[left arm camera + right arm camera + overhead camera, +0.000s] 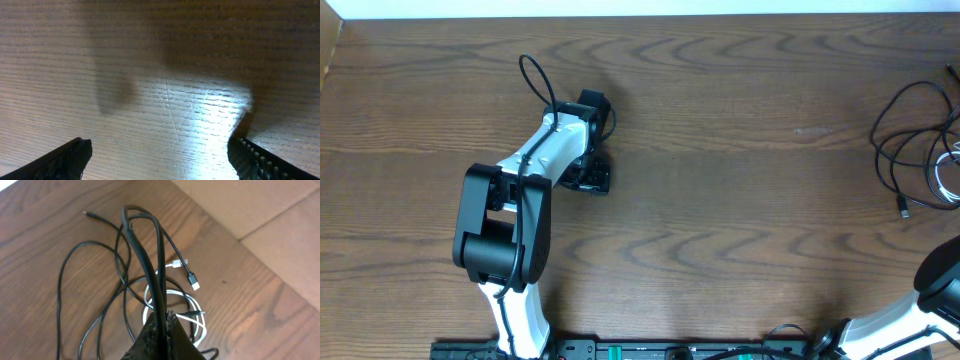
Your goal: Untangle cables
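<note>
Looking across the table (720,230), we see the left gripper (161,150) spread wide over bare wood, well apart from the cables (145,265) heaped at the right edge. Our right gripper (165,322), clamped on a few black ones, holds them up, likely to part them from the white cable (145,300) lying beneath.
</note>
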Robot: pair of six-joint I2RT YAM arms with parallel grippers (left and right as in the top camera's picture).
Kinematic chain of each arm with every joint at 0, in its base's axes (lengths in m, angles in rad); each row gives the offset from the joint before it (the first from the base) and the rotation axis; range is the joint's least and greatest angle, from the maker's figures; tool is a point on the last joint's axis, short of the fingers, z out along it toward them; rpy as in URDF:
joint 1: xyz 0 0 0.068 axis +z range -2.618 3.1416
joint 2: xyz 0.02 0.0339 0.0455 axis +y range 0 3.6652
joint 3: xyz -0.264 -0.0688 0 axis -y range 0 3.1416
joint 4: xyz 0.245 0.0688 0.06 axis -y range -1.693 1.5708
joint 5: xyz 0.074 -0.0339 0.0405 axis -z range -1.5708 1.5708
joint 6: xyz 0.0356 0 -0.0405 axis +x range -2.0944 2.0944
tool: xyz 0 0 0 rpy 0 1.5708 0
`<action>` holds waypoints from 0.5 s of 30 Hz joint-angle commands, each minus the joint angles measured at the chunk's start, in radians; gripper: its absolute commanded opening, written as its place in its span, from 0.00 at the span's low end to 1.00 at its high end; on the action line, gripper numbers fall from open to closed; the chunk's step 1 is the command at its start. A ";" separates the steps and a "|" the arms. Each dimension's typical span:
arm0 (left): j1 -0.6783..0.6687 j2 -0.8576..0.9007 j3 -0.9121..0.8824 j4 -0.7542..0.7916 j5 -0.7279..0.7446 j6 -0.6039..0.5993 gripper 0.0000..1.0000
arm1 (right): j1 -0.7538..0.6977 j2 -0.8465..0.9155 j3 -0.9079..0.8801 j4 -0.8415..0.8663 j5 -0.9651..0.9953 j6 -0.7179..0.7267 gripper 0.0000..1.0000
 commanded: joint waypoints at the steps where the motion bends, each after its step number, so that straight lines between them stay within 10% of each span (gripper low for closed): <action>1: -0.002 0.005 0.004 -0.007 -0.016 -0.017 0.92 | -0.034 0.003 0.010 0.011 -0.091 -0.040 0.14; 8: -0.002 0.003 0.004 -0.008 -0.016 -0.017 0.92 | -0.049 0.002 0.010 0.013 -0.161 -0.040 0.64; 15: -0.002 -0.019 0.004 -0.003 -0.016 -0.017 0.93 | -0.016 -0.002 0.010 0.014 -0.167 -0.040 0.72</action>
